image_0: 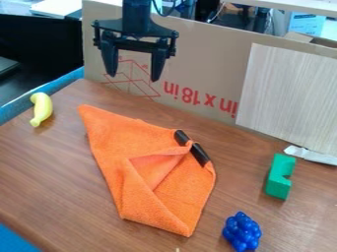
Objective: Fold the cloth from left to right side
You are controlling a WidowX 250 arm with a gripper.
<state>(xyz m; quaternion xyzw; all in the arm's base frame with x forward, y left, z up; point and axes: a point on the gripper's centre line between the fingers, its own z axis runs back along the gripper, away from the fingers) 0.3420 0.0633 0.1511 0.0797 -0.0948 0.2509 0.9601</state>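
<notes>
Clock positions are read from the middle of the cloth, with 12 o'clock at the far side of the desk (pixel 39 182).

Near zone: a blue toy bunch of grapes (pixel 242 232) sits at 4 o'clock, apart from the cloth.

Middle zone: the orange cloth (pixel 164 202) lies on the desk, partly folded, with overlapping layers and a raised fold at its centre. One pointed corner extends to 11 o'clock; a blunt end extends toward 5 o'clock. A black rod (pixel 199 154) is located at the 1 o'clock edge of the cloth, with a narrow orange strip across its middle. A green block (pixel 279 184) with a notch stands at 3 o'clock. A crumpled white strip (pixel 313 155) lies just beyond it. A yellow toy banana (pixel 41 108) rests at 10 o'clock, well apart from the cloth.

Far zone: the claw (pixel 135 78) hangs at 12 o'clock, fingers spread and pointing down. Relative to the claw, the cloth lies at 6 o'clock, nearer the camera and lower. Behind the claw stands a cardboard sheet (pixel 197 74); a pale wood-grain panel (pixel 286 93) leans against it at 2 o'clock.
</notes>
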